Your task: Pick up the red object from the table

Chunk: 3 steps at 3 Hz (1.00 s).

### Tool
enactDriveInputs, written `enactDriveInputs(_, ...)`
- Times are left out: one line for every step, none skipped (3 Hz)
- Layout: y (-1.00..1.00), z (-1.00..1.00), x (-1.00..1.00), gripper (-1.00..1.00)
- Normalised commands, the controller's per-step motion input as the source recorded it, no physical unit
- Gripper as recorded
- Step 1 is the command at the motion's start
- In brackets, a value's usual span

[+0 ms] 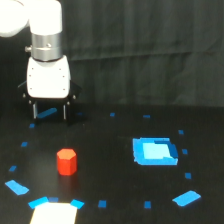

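Observation:
The red object (pixel 66 161) is a small red-orange faceted block standing upright on the black table (pixel 110 165), toward the exterior view's left. My gripper (pixel 49 113) hangs from its white housing above and behind the block, a little to its left. Its two thin dark fingers (pixel 34 110) point down and stand apart, open, with nothing between them. The fingertips are well clear of the block.
A larger blue square patch (pixel 154 151) lies on the table to the right of the block. Small blue tape marks (pixel 18 187) dot the surface around it. A pale patch (pixel 55 214) sits at the bottom edge. A dark curtain forms the back.

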Motion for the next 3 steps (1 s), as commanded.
enactDriveInputs(-0.99,-0.05,0.52,0.95)
enactDriveInputs(-1.00,0.51,-0.05,1.00)
enactDriveInputs(-0.91,0.04,0.23,0.86)
